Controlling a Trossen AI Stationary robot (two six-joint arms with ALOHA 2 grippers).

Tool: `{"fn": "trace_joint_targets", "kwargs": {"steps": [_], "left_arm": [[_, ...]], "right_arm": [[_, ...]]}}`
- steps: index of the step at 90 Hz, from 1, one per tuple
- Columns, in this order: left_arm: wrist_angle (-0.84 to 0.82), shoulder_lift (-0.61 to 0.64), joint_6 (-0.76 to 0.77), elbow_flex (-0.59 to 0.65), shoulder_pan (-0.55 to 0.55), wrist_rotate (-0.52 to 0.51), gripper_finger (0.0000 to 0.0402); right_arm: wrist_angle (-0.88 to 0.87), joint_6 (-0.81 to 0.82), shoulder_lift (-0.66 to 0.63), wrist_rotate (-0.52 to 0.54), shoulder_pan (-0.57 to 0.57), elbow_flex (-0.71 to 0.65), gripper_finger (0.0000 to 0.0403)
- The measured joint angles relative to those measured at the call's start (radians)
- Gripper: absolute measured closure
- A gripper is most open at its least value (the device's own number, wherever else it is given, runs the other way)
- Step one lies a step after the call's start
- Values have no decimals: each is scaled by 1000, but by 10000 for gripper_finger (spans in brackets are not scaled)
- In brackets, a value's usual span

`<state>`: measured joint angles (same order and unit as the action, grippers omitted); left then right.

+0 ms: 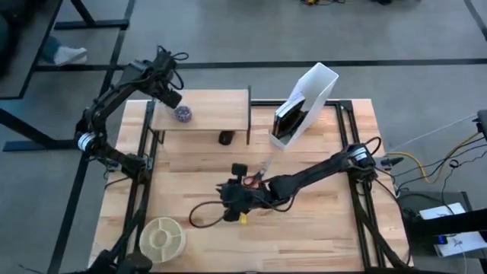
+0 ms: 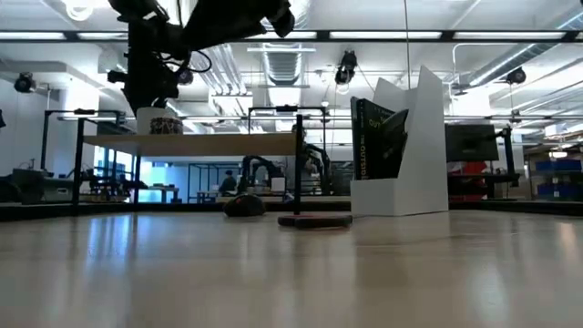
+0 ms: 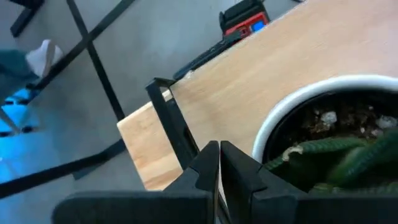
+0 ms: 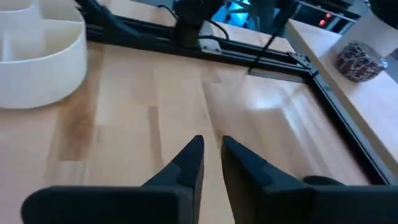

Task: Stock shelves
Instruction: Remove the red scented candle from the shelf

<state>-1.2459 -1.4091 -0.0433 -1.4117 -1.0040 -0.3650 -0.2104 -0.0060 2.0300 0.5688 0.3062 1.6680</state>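
The shelves are one low light-wood riser on black legs at the table's far left. A small speckled pot with a white rim and a green plant stands on its top board. My left gripper is shut above the board's left end, close beside the pot's rim. My right gripper hovers low over the middle of the table. It is open by a narrow gap, with nothing between its fingers. My left gripper's shut fingers stand right beside the pot's white rim, coming from above at a slant. I cannot tell whether they touch it. The pot stands upright on the board.
A white angled file holder with dark books stands at the far right of the shelves. A small dark object lies on the table in front of the shelves. A round cream divided tray sits near the front left. Red-handled scissors lie beside my right gripper.
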Motion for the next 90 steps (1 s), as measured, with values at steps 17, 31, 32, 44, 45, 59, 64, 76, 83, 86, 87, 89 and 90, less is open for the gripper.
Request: {"fn": "trace_joint_targets", "kwargs": {"steps": [17, 31, 32, 44, 45, 59, 64, 76, 83, 86, 87, 89, 90], "left_arm": [[80, 33, -27, 61, 15, 115, 401], [130, 37, -32, 102, 20, 133, 401], [132, 38, -33, 105, 20, 133, 401], [164, 41, -45, 134, 18, 164, 401], [167, 41, -45, 135, 19, 166, 401], [177, 40, -46, 139, 23, 199, 401], [176, 39, -47, 138, 24, 227, 401], [186, 38, -54, 136, 36, 260, 401], [197, 37, -56, 137, 43, 264, 402], [199, 37, -56, 138, 47, 264, 402], [199, 37, -56, 138, 48, 263, 402], [199, 37, -57, 138, 50, 263, 402], [199, 37, -58, 138, 51, 263, 402]], "right_arm": [[21, -28, 0, 0, -64, 0, 350], [78, -37, 2, 0, -123, 0, 339], [82, -39, 4, 0, -128, 0, 339], [172, -71, 44, -2, -183, 0, 329], [184, -72, 48, -2, -188, 0, 328], [328, -99, 91, -38, -253, -1, 306], [367, -98, 102, -46, -274, -1, 293], [410, -84, 125, -64, -326, -1, 252], [412, -51, 130, -124, -362, -1, 225], [414, -35, 132, -164, -377, -1, 212], [413, -32, 132, -176, -382, -1, 208], [410, -22, 133, -195, -391, -1, 199], [409, -16, 134, -204, -395, -1, 194]]}}
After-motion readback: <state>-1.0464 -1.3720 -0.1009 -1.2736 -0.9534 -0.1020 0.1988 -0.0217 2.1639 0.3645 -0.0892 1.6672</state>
